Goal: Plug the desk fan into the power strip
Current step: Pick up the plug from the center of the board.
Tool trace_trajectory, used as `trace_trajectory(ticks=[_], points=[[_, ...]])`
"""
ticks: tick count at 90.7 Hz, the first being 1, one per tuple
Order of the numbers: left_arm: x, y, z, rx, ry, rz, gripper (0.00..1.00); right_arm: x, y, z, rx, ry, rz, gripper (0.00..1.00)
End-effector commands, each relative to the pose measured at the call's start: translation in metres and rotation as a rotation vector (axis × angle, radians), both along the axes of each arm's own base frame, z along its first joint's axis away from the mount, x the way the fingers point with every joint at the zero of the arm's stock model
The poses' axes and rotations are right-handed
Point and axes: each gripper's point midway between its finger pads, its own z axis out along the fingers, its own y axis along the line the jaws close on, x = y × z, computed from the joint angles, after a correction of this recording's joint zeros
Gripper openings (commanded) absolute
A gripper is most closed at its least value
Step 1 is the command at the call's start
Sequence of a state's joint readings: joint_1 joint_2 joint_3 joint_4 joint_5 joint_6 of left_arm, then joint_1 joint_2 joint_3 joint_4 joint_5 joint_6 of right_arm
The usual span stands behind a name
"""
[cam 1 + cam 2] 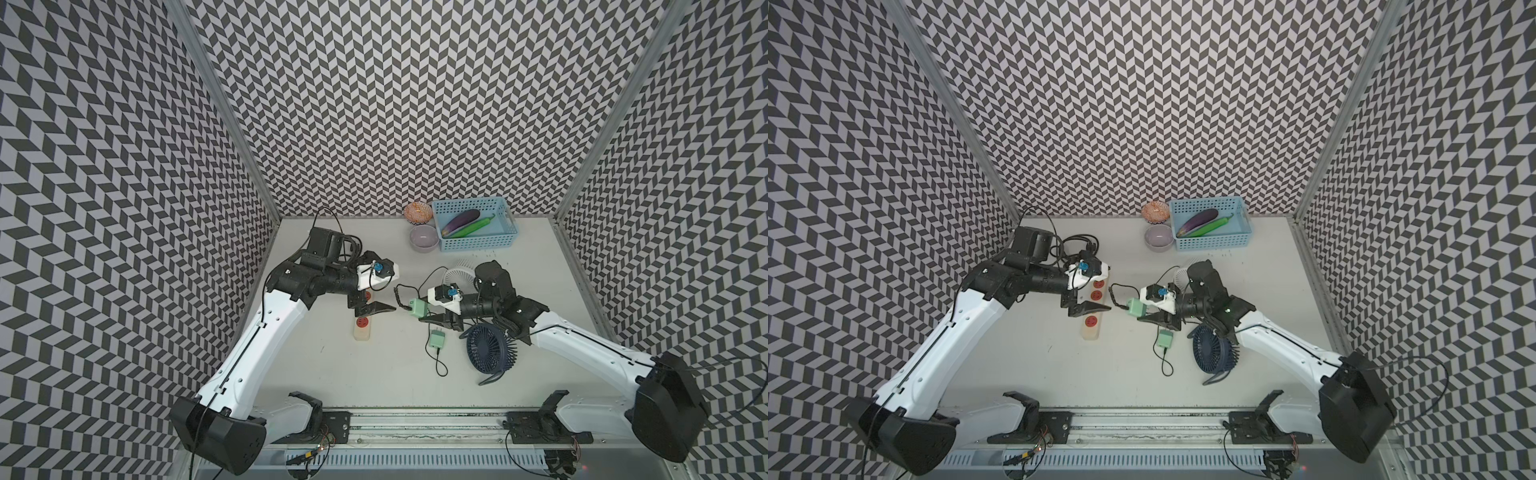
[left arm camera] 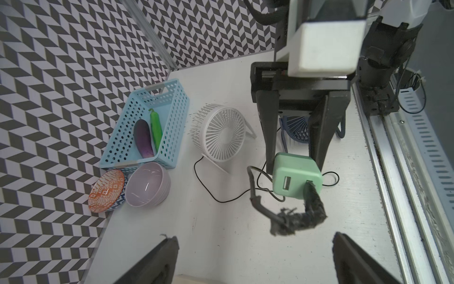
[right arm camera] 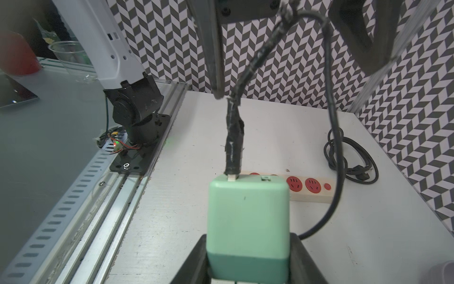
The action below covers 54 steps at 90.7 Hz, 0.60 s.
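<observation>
Awaiting insertion into the power strip, the adapter is clenched by the right gripper; the left gripper is held wide, empty.

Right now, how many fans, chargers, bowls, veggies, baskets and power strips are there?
Fans: 2, white fan, navy fan
Chargers: 2, held charger, lying charger
Bowls: 2, patterned bowl, lilac bowl
Veggies: 2, eggplant, green veggie
Baskets: 1
Power strips: 1
Total: 10

**Pale counter with a strip, two fans and kitchenware**
The counter carries the power strip toward its left, with the black cord coiled by the strip's far end. A blue basket, lilac bowl and patterned dish cluster at the back. A white fan, navy fan and green adapter sit right of centre.
</observation>
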State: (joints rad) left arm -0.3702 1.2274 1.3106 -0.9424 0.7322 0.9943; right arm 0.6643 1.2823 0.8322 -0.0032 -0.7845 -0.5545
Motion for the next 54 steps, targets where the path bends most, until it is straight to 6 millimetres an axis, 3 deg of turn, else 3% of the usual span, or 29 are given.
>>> trace_trajectory(ticks=[1, 34, 54], points=[[-0.005, -0.013, -0.001, -0.026, 0.000, -0.052, 0.90, -0.005, 0.009, 0.022, 0.083, -0.009, 0.072, 0.00], [-0.014, -0.031, -0.009, -0.044, 0.063, -0.094, 0.72, -0.006, 0.015, 0.037, 0.163, 0.043, 0.095, 0.00], [-0.018, -0.033, -0.011, -0.040, 0.070, -0.101, 0.71, -0.004, 0.018, 0.039, 0.188, 0.075, 0.084, 0.00]])
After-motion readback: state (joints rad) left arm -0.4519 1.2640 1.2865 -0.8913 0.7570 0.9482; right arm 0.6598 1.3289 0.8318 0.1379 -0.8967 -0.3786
